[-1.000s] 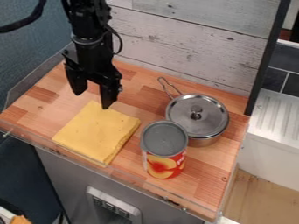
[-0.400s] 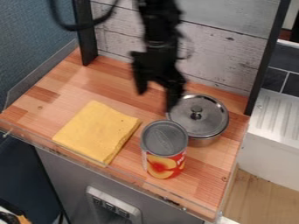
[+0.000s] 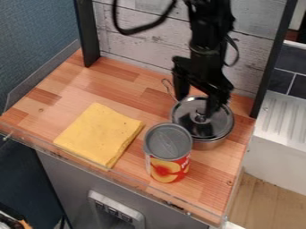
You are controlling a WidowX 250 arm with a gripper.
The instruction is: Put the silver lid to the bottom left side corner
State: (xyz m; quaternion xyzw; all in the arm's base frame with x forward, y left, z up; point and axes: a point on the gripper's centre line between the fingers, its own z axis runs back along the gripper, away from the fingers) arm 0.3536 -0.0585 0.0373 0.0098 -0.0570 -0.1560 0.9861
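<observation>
End effector (image 3: 196, 105) spread apart above silver lid (image 3: 196, 129), knob (image 3: 201, 118) seemingly part-hidden, pot handle (image 3: 165, 85) partly covered

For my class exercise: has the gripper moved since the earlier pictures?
Yes. Judged against the yellow cloth, which lies unmoved, the gripper has shifted away from it, toward the picture's right, to over the silver lid.

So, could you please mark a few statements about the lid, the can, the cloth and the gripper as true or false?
1. The lid sits on the pot. True.
2. The gripper hangs over the cloth. False: the gripper is over the lid, and the cloth lies on the counter.
3. The can stands upright. True.
4. The cloth is blue. False: it is yellow.
5. The lid has a knob. True.
</observation>
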